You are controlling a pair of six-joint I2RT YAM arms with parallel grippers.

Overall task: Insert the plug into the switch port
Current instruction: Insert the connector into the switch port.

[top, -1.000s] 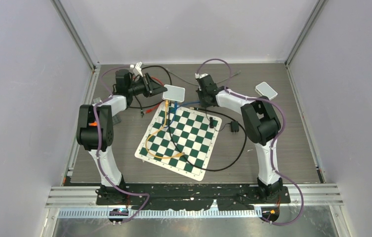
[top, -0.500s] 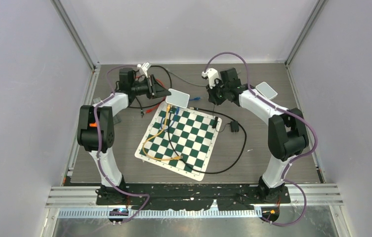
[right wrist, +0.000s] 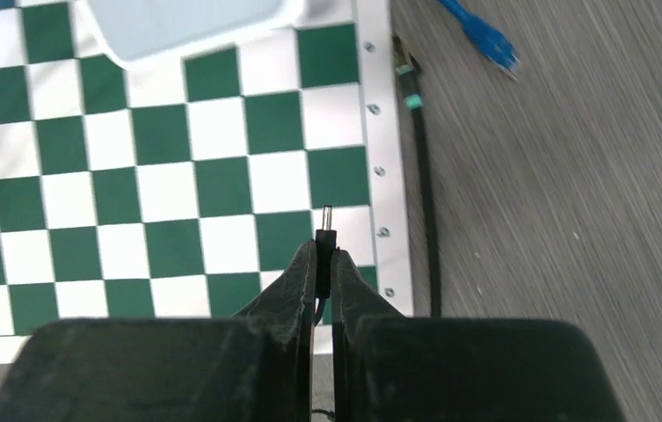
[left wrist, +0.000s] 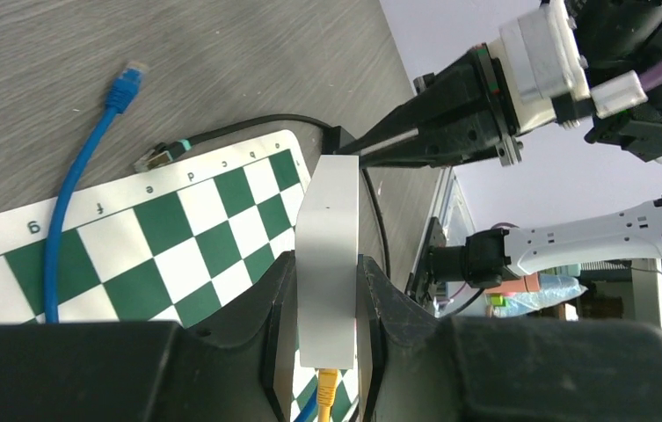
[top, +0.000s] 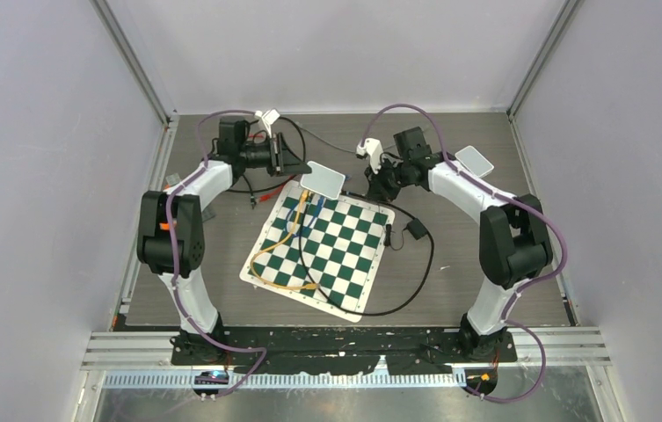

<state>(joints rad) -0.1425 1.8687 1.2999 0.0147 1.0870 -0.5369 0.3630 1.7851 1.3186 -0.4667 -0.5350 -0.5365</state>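
My left gripper [left wrist: 327,290] is shut on the white switch box [left wrist: 327,255], held edge-on above the far edge of the chessboard; it shows as a white slab in the top view [top: 324,179]. A yellow cable [left wrist: 328,396] is plugged into its near side. My right gripper [right wrist: 323,255] is shut on a small black barrel plug [right wrist: 324,236], its metal tip pointing out past the fingertips, above the chessboard's edge. In the top view my right gripper [top: 381,183] sits just right of the switch, a small gap between them. The switch also shows in the right wrist view [right wrist: 191,26].
A green and white chessboard mat [top: 320,248] lies mid-table with yellow and blue cables looped on it. A loose blue network plug [left wrist: 127,83] and a black cable [top: 415,268] lie on the table. A second white box [top: 474,160] sits at far right.
My left gripper has carried the switch rightward and a little nearer. My right gripper lifted the plug off the table, swung right, then came back toward the switch.
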